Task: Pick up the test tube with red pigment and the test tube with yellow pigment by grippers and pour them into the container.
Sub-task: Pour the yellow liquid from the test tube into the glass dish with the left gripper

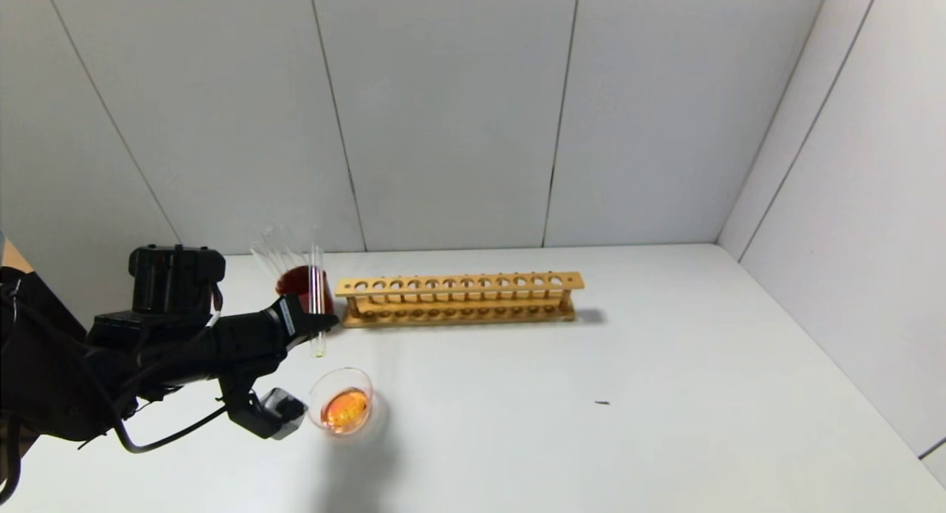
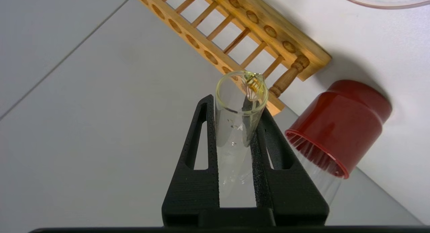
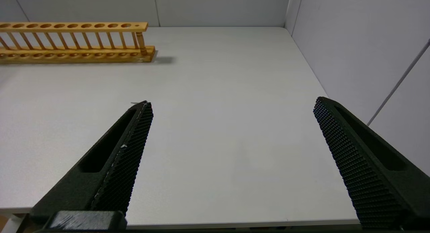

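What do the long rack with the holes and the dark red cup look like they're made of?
The long rack looks like pale varnished wood: visible grain, turned spindles. The dark red cup seems to be smooth plastic with a soft sheen, though glazed ceramic can't be ruled out.

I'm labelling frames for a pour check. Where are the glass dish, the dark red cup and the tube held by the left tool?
container (image 1: 341, 408): head view, on its orange liquid.
dark red cup (image 2: 339, 124): left wrist view, on its side wall.
test tube with yellow pigment (image 2: 235, 125): left wrist view, on its glass wall between the left tool's fingers.

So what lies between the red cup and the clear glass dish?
Head view: the left gripper and its clear test tube.
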